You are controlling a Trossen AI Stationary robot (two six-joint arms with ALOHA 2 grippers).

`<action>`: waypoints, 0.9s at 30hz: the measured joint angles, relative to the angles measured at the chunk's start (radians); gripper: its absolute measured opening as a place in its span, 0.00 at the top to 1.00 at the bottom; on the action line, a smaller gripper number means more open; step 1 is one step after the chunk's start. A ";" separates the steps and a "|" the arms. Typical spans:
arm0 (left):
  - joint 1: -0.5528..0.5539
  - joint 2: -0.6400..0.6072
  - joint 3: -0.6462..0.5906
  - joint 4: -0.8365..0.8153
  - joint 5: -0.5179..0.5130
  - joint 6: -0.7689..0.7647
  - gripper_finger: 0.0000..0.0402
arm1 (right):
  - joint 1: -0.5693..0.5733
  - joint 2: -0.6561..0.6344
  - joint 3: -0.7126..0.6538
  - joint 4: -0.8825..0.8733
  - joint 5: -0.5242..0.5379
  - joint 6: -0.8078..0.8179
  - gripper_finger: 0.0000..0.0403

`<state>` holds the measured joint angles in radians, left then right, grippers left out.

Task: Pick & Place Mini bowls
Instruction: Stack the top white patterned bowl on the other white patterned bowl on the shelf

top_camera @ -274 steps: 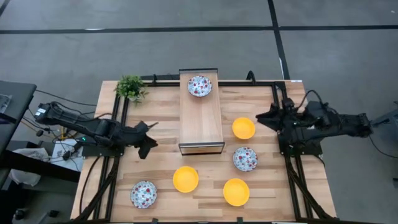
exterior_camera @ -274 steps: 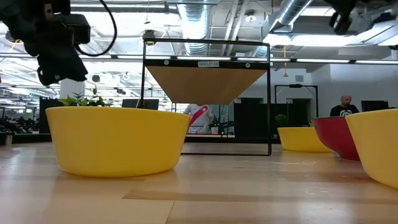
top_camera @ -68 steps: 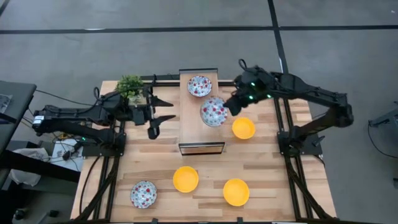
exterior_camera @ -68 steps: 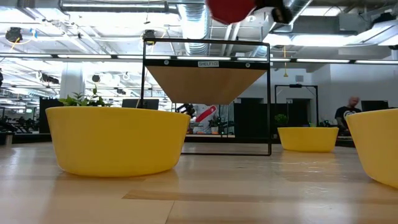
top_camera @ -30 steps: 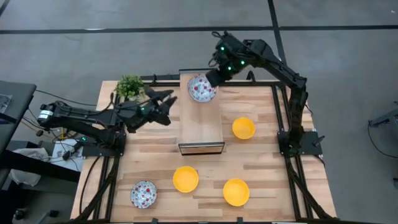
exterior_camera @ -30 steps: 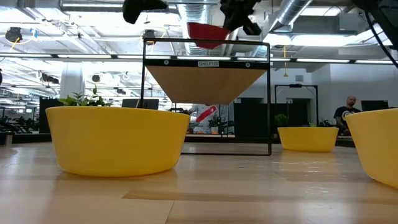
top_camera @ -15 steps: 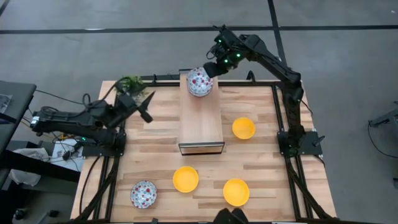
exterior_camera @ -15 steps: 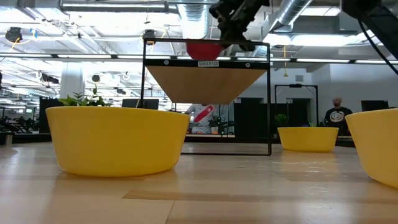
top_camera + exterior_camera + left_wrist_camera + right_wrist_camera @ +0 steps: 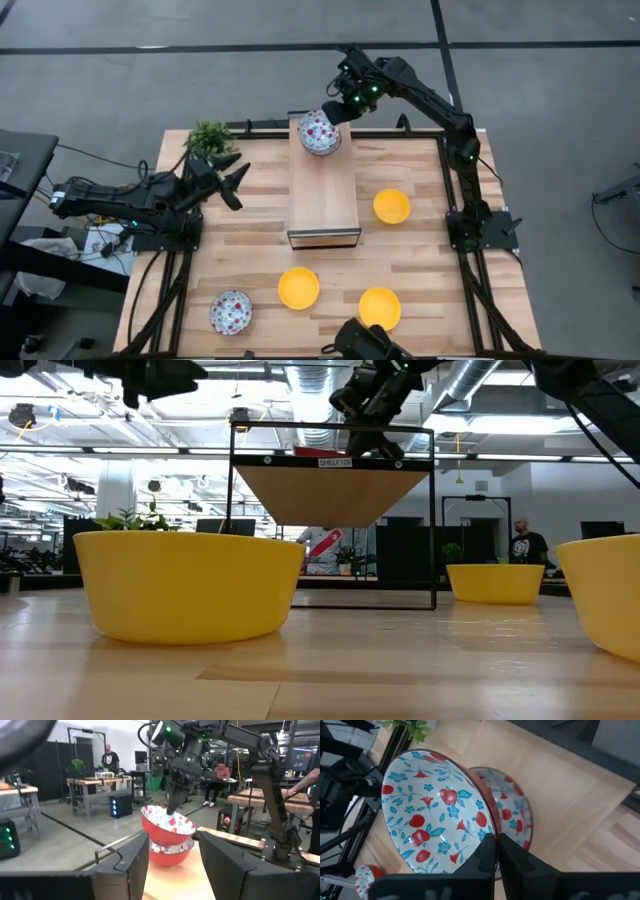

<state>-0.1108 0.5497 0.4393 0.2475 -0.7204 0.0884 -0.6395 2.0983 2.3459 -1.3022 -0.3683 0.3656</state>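
My right gripper (image 9: pixel 335 112) is shut on a white floral bowl (image 9: pixel 317 127) at the far end of the wooden shelf (image 9: pixel 323 190). That bowl sits tilted in a second floral bowl (image 9: pixel 516 819) standing on the shelf top. My left gripper (image 9: pixel 236 180) is open and empty, over the table left of the shelf, near the plant (image 9: pixel 210 138). In the left wrist view its fingers (image 9: pixel 125 857) frame the two stacked bowls (image 9: pixel 167 827). A third floral bowl (image 9: pixel 230 311) and three yellow bowls (image 9: pixel 391 206) (image 9: pixel 298 288) (image 9: pixel 379 308) rest on the table. My right gripper pinches the upper floral bowl's rim (image 9: pixel 491 834), one finger inside the bowl and one outside. The fingers come from above, slanting in from the far right. The bowl is tilted, its underside resting in the lower floral bowl on the shelf.
The shelf is a raised wooden board in a black frame (image 9: pixel 333 430) down the table's middle. A dark object (image 9: pixel 365 340) shows at the table's near edge. In the low view, yellow bowls (image 9: pixel 190 585) (image 9: pixel 497 582) stand close; a person (image 9: pixel 520 545) stands in the room behind.
My right gripper has gone left and well toward the far edge, and a little down, setting the floral bowl into the other floral bowl on the shelf, still shut on its rim. My left gripper has gone up and toward the table's far edge.
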 joint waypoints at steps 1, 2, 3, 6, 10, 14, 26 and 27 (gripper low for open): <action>0.000 0.001 -0.005 0.001 0.003 -0.012 0.57 | -0.003 0.000 0.000 0.002 0.001 0.000 1.00; 0.000 0.001 -0.011 0.000 0.005 -0.018 0.57 | -0.006 0.000 0.000 0.002 0.000 0.000 1.00; 0.000 0.001 -0.017 -0.001 0.005 -0.019 0.57 | -0.006 0.000 0.000 0.001 0.000 0.000 1.00; 0.000 0.000 -0.028 0.001 0.017 -0.022 0.57 | -0.011 0.001 0.000 -0.008 0.001 -0.001 1.00; 0.000 0.000 -0.043 0.004 0.043 -0.023 0.57 | -0.004 0.021 -0.002 -0.017 0.002 -0.012 1.00; 0.000 0.001 -0.063 0.000 0.057 -0.027 0.57 | -0.003 0.018 0.000 0.011 0.002 -0.026 1.00; 0.000 0.001 -0.128 0.000 0.074 -0.047 0.57 | -0.004 0.018 -0.014 -0.025 0.007 -0.027 1.00; 0.000 0.001 -0.129 0.000 0.081 -0.051 0.57 | -0.004 0.018 -0.014 -0.023 0.006 -0.027 1.00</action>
<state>-0.1104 0.5507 0.3107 0.2471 -0.6394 0.0377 -0.6434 2.1166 2.3314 -1.3254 -0.3622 0.3389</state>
